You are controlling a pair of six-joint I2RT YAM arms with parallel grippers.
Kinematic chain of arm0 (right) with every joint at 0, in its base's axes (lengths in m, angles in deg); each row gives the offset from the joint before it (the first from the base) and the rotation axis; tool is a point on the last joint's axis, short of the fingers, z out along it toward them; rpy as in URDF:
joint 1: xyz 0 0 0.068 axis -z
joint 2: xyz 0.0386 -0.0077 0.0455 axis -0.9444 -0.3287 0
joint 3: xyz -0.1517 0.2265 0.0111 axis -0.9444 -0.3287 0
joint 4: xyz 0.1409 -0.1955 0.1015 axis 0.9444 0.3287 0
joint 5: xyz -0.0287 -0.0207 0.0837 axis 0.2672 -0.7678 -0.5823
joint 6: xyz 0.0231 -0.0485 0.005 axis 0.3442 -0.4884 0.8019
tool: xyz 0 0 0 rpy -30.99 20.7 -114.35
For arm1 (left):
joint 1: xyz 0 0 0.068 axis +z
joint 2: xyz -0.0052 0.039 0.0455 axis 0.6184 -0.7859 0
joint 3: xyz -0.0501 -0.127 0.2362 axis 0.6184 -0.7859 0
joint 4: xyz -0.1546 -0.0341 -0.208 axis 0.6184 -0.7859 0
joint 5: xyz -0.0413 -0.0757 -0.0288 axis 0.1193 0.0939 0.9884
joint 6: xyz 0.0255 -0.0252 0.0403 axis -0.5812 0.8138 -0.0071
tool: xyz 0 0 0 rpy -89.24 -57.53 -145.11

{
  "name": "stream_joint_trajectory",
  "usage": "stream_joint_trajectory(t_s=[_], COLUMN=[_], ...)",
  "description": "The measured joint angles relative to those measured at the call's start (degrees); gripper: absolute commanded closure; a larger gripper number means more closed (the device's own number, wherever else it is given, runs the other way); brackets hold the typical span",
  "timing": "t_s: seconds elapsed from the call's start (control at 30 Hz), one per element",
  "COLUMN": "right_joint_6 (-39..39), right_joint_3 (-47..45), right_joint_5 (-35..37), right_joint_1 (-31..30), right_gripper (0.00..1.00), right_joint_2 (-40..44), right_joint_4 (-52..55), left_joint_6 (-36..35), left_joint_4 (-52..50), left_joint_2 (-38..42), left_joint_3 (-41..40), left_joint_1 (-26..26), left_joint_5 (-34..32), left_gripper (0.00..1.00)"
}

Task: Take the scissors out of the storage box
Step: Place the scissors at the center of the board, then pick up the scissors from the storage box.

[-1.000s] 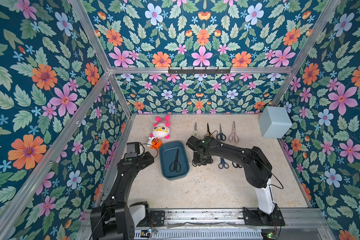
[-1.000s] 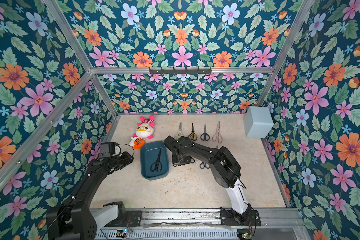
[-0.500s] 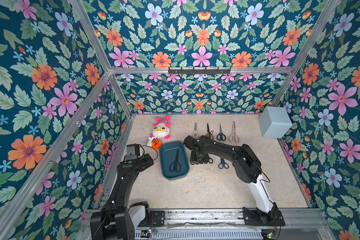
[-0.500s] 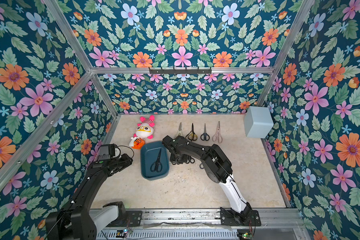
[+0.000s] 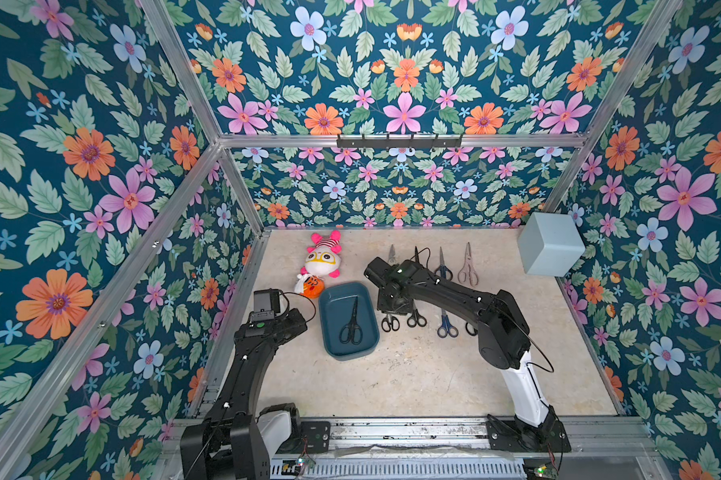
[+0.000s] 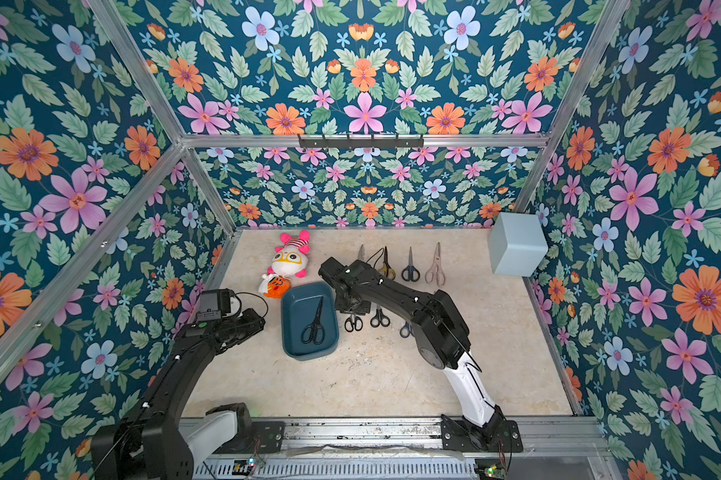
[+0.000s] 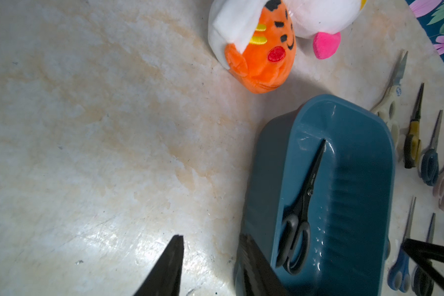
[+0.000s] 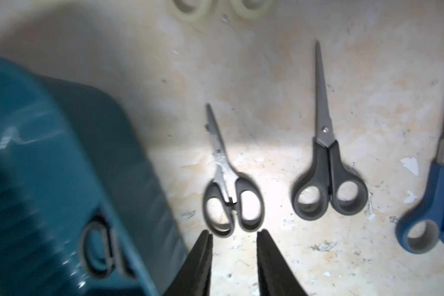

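Note:
The teal storage box (image 5: pixel 329 316) sits at mid-table with one large black pair of scissors (image 5: pixel 351 320) lying in it; the wrist views show the same pair (image 7: pixel 303 205) (image 8: pixel 98 246). My right gripper (image 8: pixel 235 234) hangs open just right of the box. A small black-handled pair (image 8: pixel 228 184) lies flat on the table just beyond its fingertips, held by nothing. My left gripper (image 7: pixel 211 237) is open beside the box's outer left wall (image 7: pixel 264 179), with nothing between its fingers. Several more scissors lie in two rows right of the box, some under the right arm.
Two plush toys, one pink-and-white (image 5: pixel 323 259) and one orange (image 5: pixel 311 286), lie behind the box. A pale grey-blue cube (image 5: pixel 550 245) stands at the back right. Back-row scissors include navy (image 5: pixel 443 268) and pale pink (image 5: pixel 468 266); a blue pair (image 5: pixel 446 326) is in front. Flowered walls close in three sides.
My right gripper has opened and let go of the small black pair, which now lies on the table beside the box. The right arm shifted slightly toward the box. The left arm barely moved.

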Motion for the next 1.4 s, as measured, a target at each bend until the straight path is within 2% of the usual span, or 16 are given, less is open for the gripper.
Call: stream_joint_trajectory(t_s=[0.13, 0.27, 0.43, 0.7, 1.0, 1.4], right_joint_6=[-3.0, -7.5, -10.5, -9.4, -5.7, -3.7], right_joint_3=[7.2, 14.6, 20.2, 20.1, 17.3, 26.9], right_joint_5=[-2.4, -5.3, -7.4, -13.5, -15.3, -13.8], right_joint_1=[-3.0, -5.7, -6.2, -7.3, -7.5, -7.5], right_gripper=[0.64, 0.65, 0.64, 0.62, 0.62, 0.66], right_joint_2=[-2.0, -7.7, -13.3, -16.3, -16.9, -24.3], right_joint_4=[-0.9, -1.2, 1.6, 1.8, 1.5, 5.3], left_joint_6=[0.1, 1.5, 2.8, 4.3, 4.5, 4.3], left_joint_4=[0.7, 2.4, 3.0, 3.1, 3.0, 2.0], left_joint_2=[-0.7, -1.3, -1.7, -1.9, -2.2, -1.4], left_joint_3=[0.0, 0.0, 0.7, 1.7, 3.1, 2.8], left_joint_1=[0.0, 0.0, 0.1, 0.2, 0.3, 0.3], left_joint_5=[0.1, 1.0, 1.5, 0.2, -1.3, -1.6], left_gripper=[0.58, 0.58, 0.58, 0.58, 0.58, 0.58])
